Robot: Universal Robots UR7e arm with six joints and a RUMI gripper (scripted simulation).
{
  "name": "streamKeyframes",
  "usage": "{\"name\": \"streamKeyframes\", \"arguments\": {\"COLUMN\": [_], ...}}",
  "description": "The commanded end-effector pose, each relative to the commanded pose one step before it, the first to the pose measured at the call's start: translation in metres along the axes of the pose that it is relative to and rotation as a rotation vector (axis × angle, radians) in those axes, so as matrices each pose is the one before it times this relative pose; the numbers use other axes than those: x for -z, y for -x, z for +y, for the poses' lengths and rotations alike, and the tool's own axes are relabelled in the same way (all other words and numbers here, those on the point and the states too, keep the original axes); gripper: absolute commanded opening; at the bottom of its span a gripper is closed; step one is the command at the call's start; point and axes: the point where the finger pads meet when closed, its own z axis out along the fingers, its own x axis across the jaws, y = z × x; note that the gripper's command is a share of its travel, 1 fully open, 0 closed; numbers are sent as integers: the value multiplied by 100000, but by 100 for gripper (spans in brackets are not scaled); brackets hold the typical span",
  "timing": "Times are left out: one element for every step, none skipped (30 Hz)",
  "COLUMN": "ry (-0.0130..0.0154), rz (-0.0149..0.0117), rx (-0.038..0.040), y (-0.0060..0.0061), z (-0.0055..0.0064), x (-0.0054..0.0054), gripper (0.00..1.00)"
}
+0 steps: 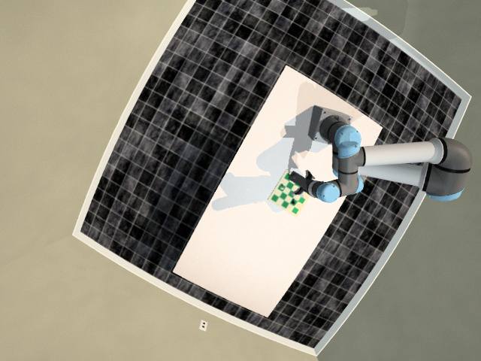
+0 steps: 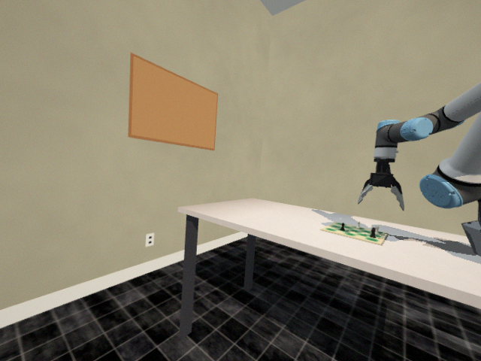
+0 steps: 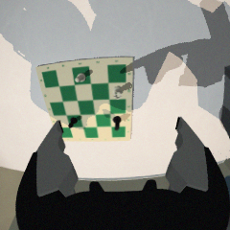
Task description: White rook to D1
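A small green-and-cream chessboard (image 3: 86, 98) lies on the white table; it also shows in the overhead view (image 1: 289, 192) and the side view (image 2: 354, 232). Two pale pieces stand on it, one near the far edge (image 3: 82, 76) and one in the right column (image 3: 122, 88). They are too small to tell which is the white rook. Two black pieces (image 3: 73, 121) (image 3: 116, 122) stand in the near rows. My gripper (image 3: 119, 120) is open wide and empty. It hangs well above the board's near edge in the side view (image 2: 381, 200).
The arm's base (image 1: 322, 124) is mounted on the table beyond the board. The arm's elbow (image 1: 446, 167) reaches out past the table's side. An orange panel (image 2: 172, 104) hangs on the wall.
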Motion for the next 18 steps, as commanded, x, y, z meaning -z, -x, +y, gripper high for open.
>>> {"name": "streamKeyframes", "arguments": {"ry": [-35, 0, 0, 0, 0, 0, 0, 0, 0, 0, 0, 0, 0, 0, 0, 0, 0, 0], "rz": [-55, 0, 0, 0, 0, 0, 0, 0, 0, 0, 0, 0, 0, 0, 0, 0, 0, 0], "rx": [33, 0, 0, 0, 0, 0, 0, 0, 0, 0, 0, 0, 0, 0, 0, 0, 0, 0], "y": [27, 0, 0, 0, 0, 0, -1, 1, 0, 0, -1, 1, 0, 0, 0, 0, 0, 0], "z": [-11, -1, -1, 0, 0, 0, 1, -1, 0, 0, 1, -1, 0, 1, 1, -1, 0, 0], "x": [67, 55, 84, 118, 0, 0, 153, 191, 228, 264, 299, 332, 360, 385, 406, 422, 431, 435], "gripper": [100, 100, 100, 100, 100, 100, 100, 100, 100, 100, 100, 100, 100, 100, 100, 100, 100, 100]}}
